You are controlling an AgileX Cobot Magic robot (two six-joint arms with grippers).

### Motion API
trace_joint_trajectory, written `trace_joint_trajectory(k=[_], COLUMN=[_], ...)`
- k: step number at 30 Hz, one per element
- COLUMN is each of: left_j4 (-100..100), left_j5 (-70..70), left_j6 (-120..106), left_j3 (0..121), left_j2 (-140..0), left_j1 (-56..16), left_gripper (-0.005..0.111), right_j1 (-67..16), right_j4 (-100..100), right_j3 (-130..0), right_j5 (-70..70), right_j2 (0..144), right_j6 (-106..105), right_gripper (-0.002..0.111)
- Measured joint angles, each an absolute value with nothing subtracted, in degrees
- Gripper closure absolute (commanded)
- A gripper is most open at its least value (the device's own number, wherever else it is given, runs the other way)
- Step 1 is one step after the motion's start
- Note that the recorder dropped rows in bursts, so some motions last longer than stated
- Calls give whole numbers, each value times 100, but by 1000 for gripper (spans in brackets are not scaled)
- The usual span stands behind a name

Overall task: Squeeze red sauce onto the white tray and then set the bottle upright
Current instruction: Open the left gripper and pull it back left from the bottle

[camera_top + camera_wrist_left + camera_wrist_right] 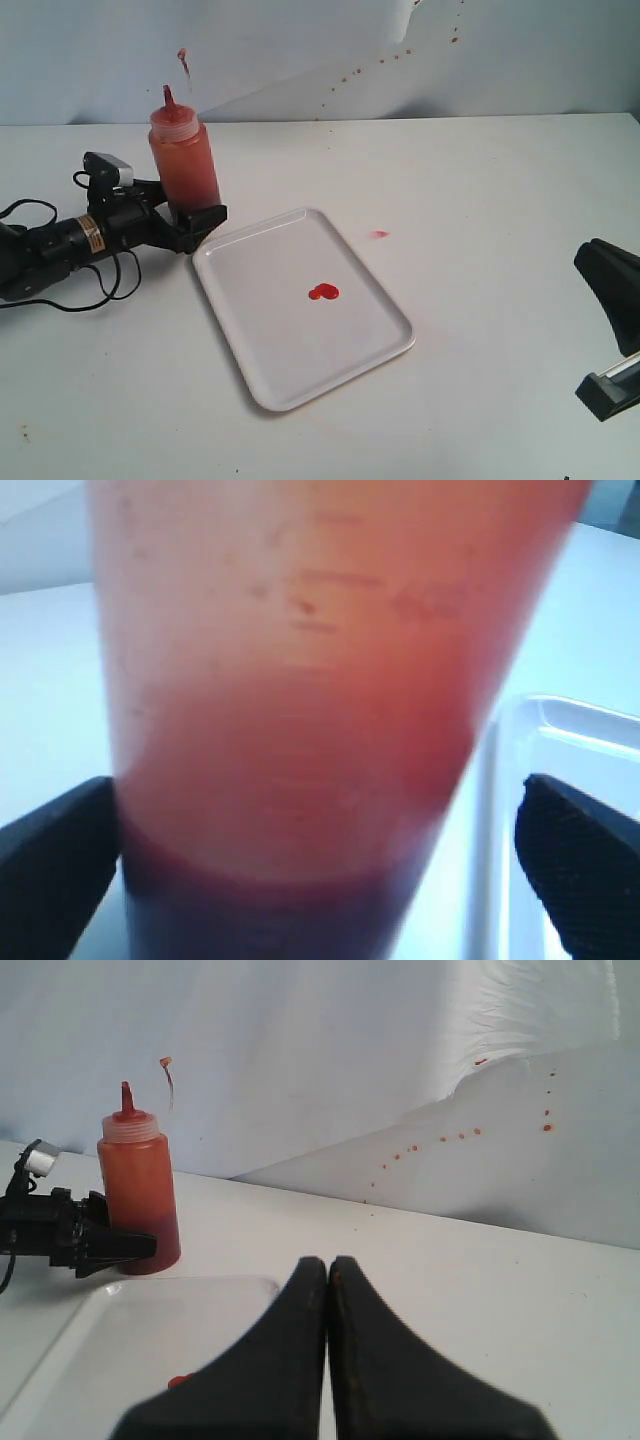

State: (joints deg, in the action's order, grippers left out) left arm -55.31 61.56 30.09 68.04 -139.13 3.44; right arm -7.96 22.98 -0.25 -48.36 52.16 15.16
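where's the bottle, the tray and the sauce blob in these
bottle (185, 165): exterior view, middle of its body
tray (270, 345): exterior view, bare floor toward its near end
sauce blob (323, 292): exterior view, centre of the red blob

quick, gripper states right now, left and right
Left gripper: open, jaws either side of the standing bottle.
Right gripper: shut, holding nothing.
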Motion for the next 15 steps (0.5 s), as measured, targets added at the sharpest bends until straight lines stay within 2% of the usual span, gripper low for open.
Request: trace_joint_trajectory(k=[6,15], left_j4=[-6517,-7790], left_j5=[6800,6903], left_j6=[3203,3369], left_j3=[6804,6804], left_j2=[-13744,-13487], left_j1=[636,1145], left_gripper=[2,2], right_j1=[-796,-796], right_j4=[2298,2298], right_j3=[-25,-25], right_j5=[-4836,-4836], right_j2=[5216,5216], right_j6=[1516,1516], right_gripper=[108,108])
